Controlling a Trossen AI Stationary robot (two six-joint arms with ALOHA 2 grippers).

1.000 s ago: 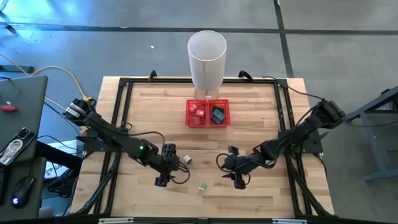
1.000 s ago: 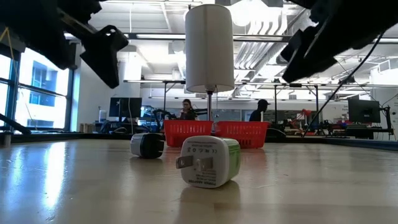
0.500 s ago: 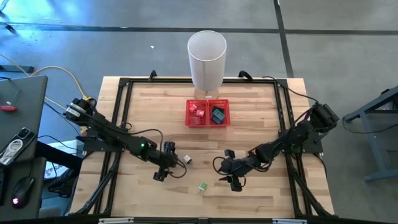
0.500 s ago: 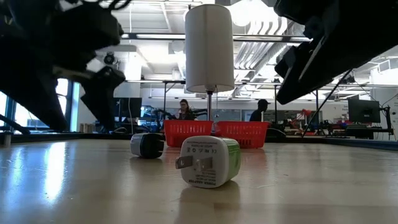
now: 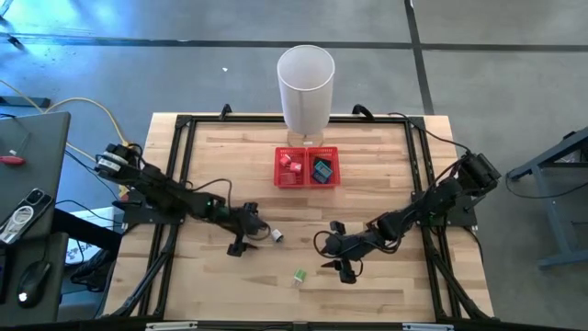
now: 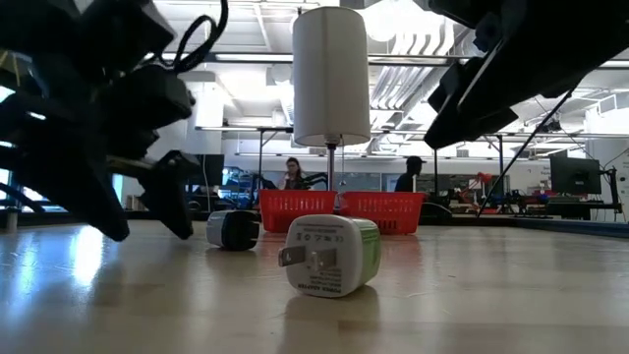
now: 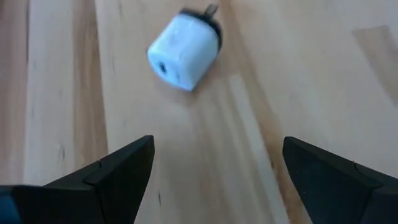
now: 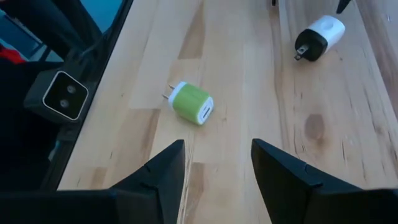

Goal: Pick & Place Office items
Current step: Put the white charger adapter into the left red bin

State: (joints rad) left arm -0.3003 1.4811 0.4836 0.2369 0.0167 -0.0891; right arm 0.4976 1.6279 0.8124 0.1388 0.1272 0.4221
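A white charger block with a dark plug end point(image 5: 275, 235) point(image 7: 185, 42) lies on its side on the wooden table. My left gripper point(image 5: 249, 231) point(image 7: 214, 168) stands open just left of it, low over the table and touching nothing. A green-white charger block point(image 5: 299, 275) point(image 8: 191, 102) point(image 6: 329, 256) lies on its side nearer the front edge. My right gripper point(image 5: 333, 250) point(image 8: 217, 165) hovers open to the right of both blocks, with nothing between its fingers.
A red mesh tray point(image 5: 307, 166) with two compartments sits at the table's middle back and holds several small pieces. A lamp with a tall white cylinder shade point(image 5: 306, 87) stands behind it. A black frame point(image 5: 175, 184) runs around the tabletop. People show in the room beyond.
My left gripper has come down from well above the table to just over it and has tipped more level, staying open beside the white charger block. My right gripper has edged a little toward the table's left. Neither block has moved.
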